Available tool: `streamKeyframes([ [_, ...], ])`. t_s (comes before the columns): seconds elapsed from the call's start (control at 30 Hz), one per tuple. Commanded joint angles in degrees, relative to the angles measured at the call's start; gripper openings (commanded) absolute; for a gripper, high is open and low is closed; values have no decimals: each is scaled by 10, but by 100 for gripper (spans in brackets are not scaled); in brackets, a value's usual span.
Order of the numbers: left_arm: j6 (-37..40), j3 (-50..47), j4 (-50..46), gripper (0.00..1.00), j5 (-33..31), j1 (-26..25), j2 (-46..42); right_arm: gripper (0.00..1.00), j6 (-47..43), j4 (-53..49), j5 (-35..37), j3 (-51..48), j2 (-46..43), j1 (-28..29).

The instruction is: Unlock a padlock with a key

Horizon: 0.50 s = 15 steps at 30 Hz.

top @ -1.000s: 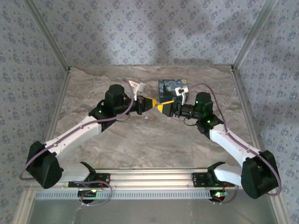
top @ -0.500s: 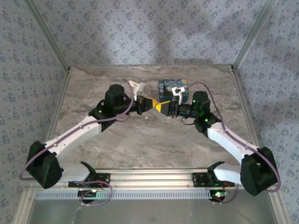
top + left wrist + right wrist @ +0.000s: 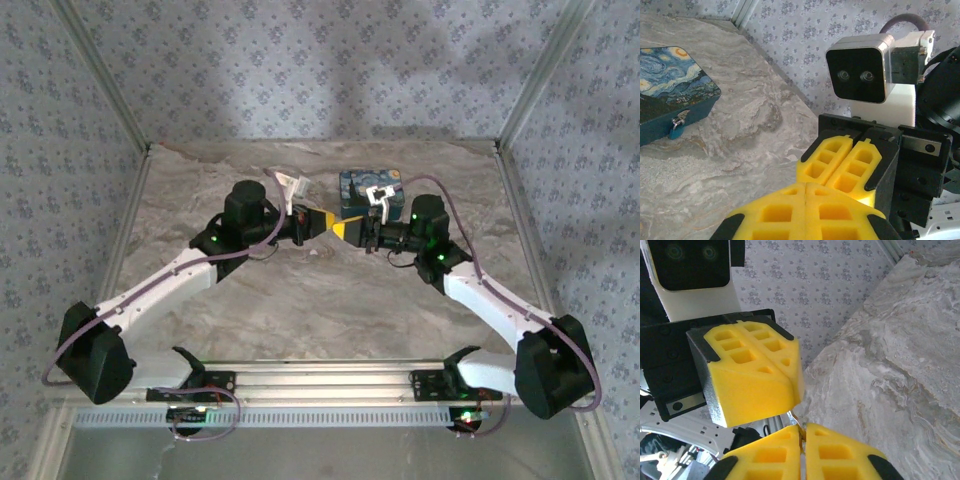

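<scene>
My two grippers meet tip to tip above the middle of the table. The left gripper (image 3: pixel 329 222) is shut, its yellow fingers (image 3: pixel 790 210) pressed flat together. The right gripper (image 3: pixel 346 232) is shut too. In the right wrist view a thin brass-and-grey metal piece (image 3: pixel 799 426) runs from under the left gripper's tips (image 3: pixel 796 377) down into the seam of my right gripper (image 3: pixel 802 430). Most of it is hidden between the pads. I cannot tell whether it is the key or the padlock.
A blue box (image 3: pixel 366 188) with a swirly night-sky print lies just behind the right gripper, its silver clasp (image 3: pixel 679 119) facing the grippers. The marble table (image 3: pixel 300 310) is bare in front, with patterned walls (image 3: pixel 320 70) on three sides.
The right gripper has closed from open to shut on the metal piece, and its wrist has shifted slightly left toward the left gripper. The left arm has stayed still.
</scene>
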Motion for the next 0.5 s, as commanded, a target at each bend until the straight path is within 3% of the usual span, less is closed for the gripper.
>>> streamKeyframes([
  [0.0, 5, 16, 8, 0, 16, -1, 3, 2, -10, -1, 2, 18, 1, 3],
  [0.1, 4, 18, 5, 3, 10, 3, 3, 0, -32, -26, 13, 17, -7, 2],
  [0.27, 0, 33, -1, 44, -13, 24, 6, 0, -65, -99, 47, 12, -30, -5],
  [0.37, -4, 47, -18, 61, -45, 42, 20, 0, -77, -143, 77, 4, -48, -16],
  [0.47, -20, 58, -35, 71, -78, 59, 46, 0, -86, -178, 120, -8, -71, -27],
])
